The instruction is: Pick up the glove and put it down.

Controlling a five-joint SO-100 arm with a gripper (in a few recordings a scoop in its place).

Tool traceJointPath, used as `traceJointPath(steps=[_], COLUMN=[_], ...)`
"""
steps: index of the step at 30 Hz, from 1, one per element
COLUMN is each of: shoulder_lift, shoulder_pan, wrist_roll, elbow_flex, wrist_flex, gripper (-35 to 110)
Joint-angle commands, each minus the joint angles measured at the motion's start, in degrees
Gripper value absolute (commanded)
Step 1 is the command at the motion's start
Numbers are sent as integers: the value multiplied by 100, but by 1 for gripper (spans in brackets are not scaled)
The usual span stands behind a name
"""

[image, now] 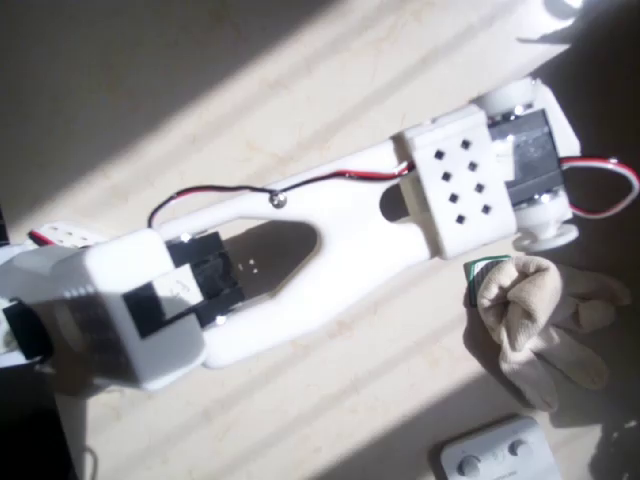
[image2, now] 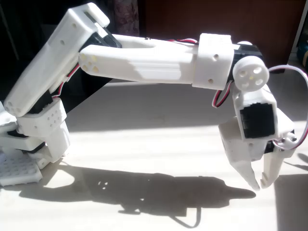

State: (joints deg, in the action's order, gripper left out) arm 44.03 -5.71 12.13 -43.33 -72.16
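The glove [image: 540, 318] is a cream fabric lump with stubby wrinkled fingers, lying on the pale table at the right of the overhead view, just below the arm's wrist [image: 525, 165] in the picture. In the fixed view my gripper [image2: 258, 185] points down with its tips a little above the table. Its fingers stand a narrow gap apart with nothing between them. Its jaws are hidden under the wrist in the overhead view.
A small green-and-white card [image: 484, 273] lies partly under the glove's upper left edge. A white plastic block with screws [image: 495, 455] sits at the bottom edge. The arm's base [image2: 29, 144] stands at the left. Strong sunlight casts the arm's shadow [image2: 159, 192] on the table.
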Motion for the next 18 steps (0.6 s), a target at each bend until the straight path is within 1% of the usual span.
traceJointPath(steps=[1, 9, 14, 18], shoulder_lift=[79, 264, 1424, 2435], shoulder_pan=[-26, -26, -35, -26], wrist_roll=[-26, 26, -26, -26], elbow_flex=[114, 79, -396, -1362], wrist_flex=[62, 53, 70, 79], gripper=[1, 1, 1, 1])
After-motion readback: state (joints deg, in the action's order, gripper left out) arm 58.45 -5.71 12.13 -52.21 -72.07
